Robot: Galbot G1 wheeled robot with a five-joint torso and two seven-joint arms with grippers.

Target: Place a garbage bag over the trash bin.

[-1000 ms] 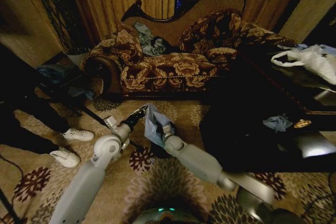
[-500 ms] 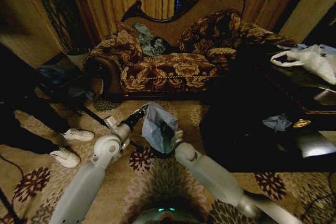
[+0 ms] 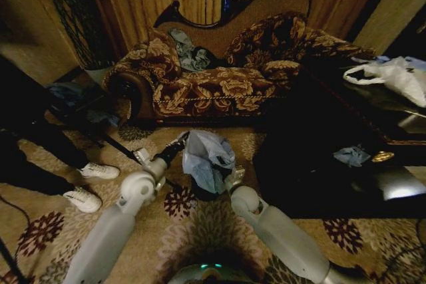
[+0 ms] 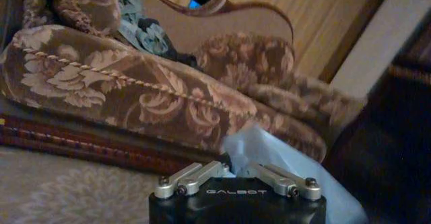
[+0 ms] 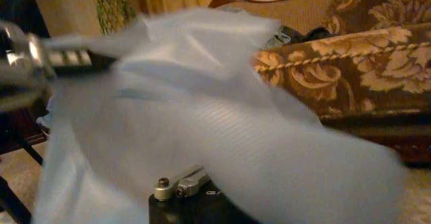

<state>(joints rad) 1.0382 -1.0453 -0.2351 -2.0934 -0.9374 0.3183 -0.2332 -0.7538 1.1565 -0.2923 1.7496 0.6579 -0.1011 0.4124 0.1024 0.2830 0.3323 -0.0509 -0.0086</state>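
Bag work: we see the garbage bag [image 3: 208, 157] now spread wider over the trash bin [image 3: 202, 191] than 1 second ago, left gripper [image 3: 181, 140] and right gripper [image 3: 233, 175] both clamping its edges; sofa [image 3: 219, 88] beyond bin.

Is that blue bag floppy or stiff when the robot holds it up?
Probably floppy: the garbage bag hangs in crumpled folds between the left tool and the right tool. Likely very light, since the thin film billows. Its slight gloss suggests it may be slippery.
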